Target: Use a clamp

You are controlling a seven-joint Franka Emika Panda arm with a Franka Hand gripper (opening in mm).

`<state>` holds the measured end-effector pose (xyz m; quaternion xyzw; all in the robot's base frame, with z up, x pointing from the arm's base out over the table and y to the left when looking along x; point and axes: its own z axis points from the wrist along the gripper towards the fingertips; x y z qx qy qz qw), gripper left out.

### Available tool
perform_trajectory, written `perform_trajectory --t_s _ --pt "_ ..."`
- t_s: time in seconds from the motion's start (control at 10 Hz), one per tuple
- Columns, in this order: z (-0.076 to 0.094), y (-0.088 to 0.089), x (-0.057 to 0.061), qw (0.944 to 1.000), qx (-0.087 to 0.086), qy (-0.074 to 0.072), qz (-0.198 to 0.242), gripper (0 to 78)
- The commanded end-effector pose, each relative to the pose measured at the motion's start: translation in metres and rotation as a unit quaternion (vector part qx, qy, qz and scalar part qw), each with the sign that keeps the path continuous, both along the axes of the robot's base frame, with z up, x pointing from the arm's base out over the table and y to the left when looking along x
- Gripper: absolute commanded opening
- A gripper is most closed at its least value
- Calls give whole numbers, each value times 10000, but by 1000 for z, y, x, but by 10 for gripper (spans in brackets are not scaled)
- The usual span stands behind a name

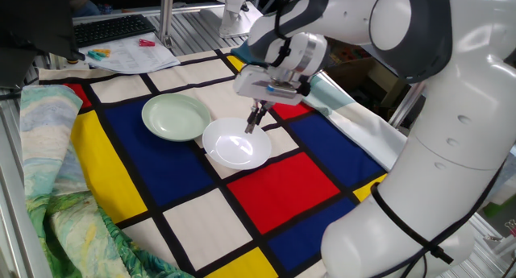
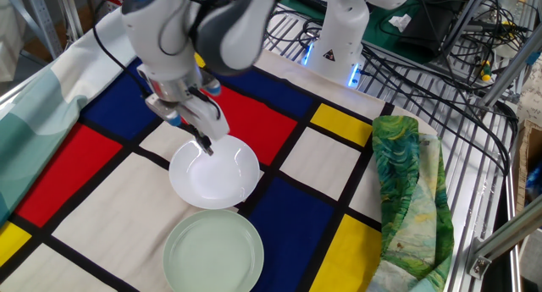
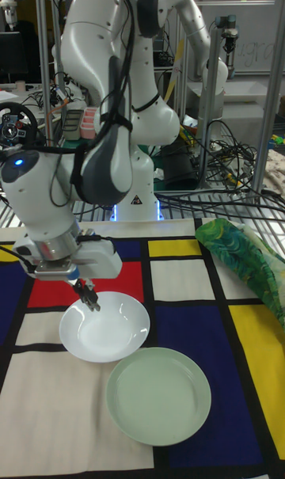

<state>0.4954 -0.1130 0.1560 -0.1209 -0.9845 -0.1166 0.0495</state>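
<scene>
Here, at frame center, our gripper [image 1: 252, 126] seems pinched on the tiny clamp [image 2: 206, 147] above the white bowl [image 1: 235, 147]. We judge it light, stiff, slippery; hold its dark body.

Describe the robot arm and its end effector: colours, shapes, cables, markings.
The arm is glossy white with rounded, bulbous segments and dark grey joint bands. A black cable runs along its links. A blue light glows on one segment near the wrist. The end effector is a white block carrying two short, thin black fingers.
</scene>
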Motion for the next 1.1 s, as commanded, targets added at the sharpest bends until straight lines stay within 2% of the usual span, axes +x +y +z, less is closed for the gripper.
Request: perform_trajectory --t_s 0.1,0.4,0.6,0.8,0.9,1.1 --pt "-3 6 7 9999 -123 -24 -60 13" --pt "-5 6 8 9998 -161 -59 -41 13" --pt "-5 5 9 9986 -499 -100 166 13" --pt "-5 5 9 9984 -466 -126 306 13" --pt "-5 5 9 9968 -431 -114 660 13" --pt "-5 5 9 9939 -453 -153 990 13"
